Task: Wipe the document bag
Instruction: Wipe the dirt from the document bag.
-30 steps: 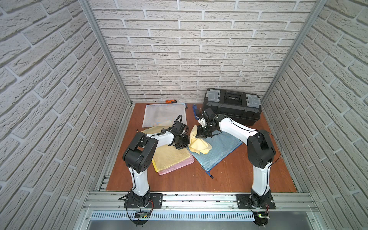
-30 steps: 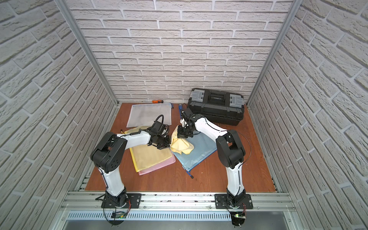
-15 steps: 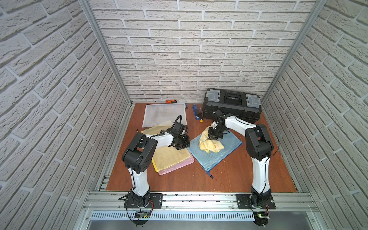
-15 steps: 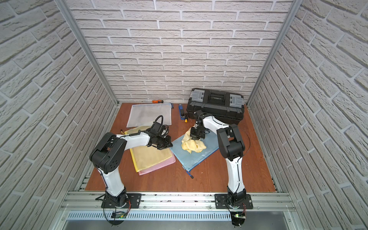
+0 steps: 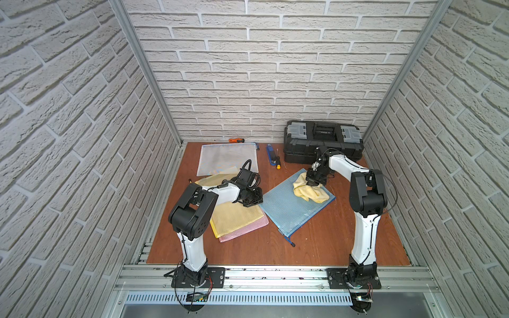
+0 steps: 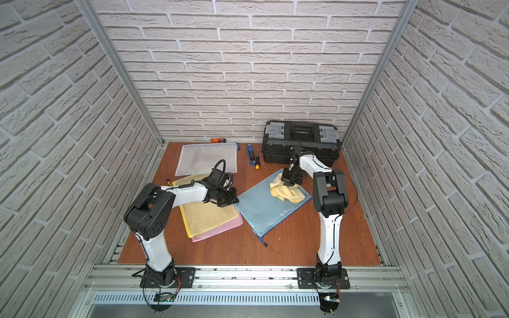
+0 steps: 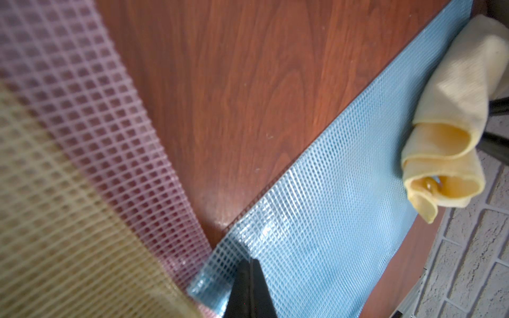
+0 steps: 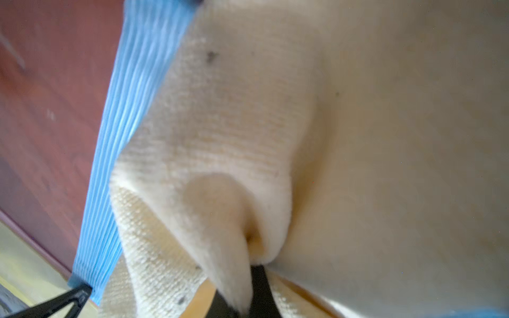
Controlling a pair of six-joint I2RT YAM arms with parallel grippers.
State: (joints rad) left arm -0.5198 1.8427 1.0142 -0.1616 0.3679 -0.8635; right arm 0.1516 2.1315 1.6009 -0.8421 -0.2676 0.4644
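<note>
Four mesh bags lay on the desk.

Nearest, left of centre: pink bag, with yellow bag stacked on it.

Beside these, mid-desk: blue bag, flat and askew, zip pull at its near corner.

Left jaws: closed, tips pressed down on the blue bag's left corner, apparently pinning it.

Cloth: yellow, bunched, on the blue bag's far right end.

Right jaws: clamped on a fold of the cloth.

Farther back: clear bag, small tools, and toolbox against the wall.

Handling, as judged: the blue bag looked light, thin, limp and slick on the wood, so likely to slide or ruck under the cloth. Best held down flat at a corner or edge away from the wiped part, not lifted, with wiping pressure kept light.
</note>
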